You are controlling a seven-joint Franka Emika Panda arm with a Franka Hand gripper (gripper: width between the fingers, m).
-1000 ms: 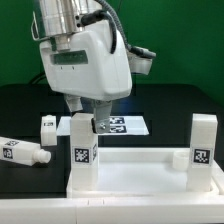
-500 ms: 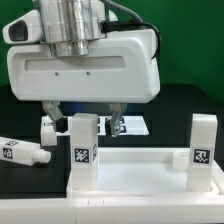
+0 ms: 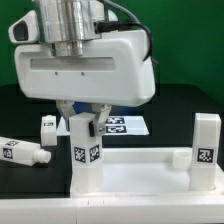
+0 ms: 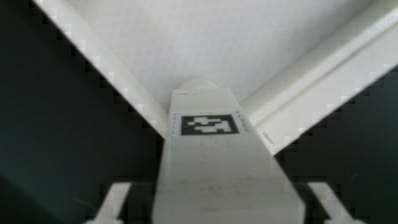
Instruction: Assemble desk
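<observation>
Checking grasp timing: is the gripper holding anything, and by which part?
Yes. The gripper straddles the top end of the upright leg, a finger on each side, and they're clamped on it.

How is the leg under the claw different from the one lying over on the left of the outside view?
The upright leg stands at a corner of the tabletop; the lying leg rests on its side on the black table, apart from it. The claw straddles the upright leg; nothing touches the lying leg. Both are white and carry marker tags.
</observation>
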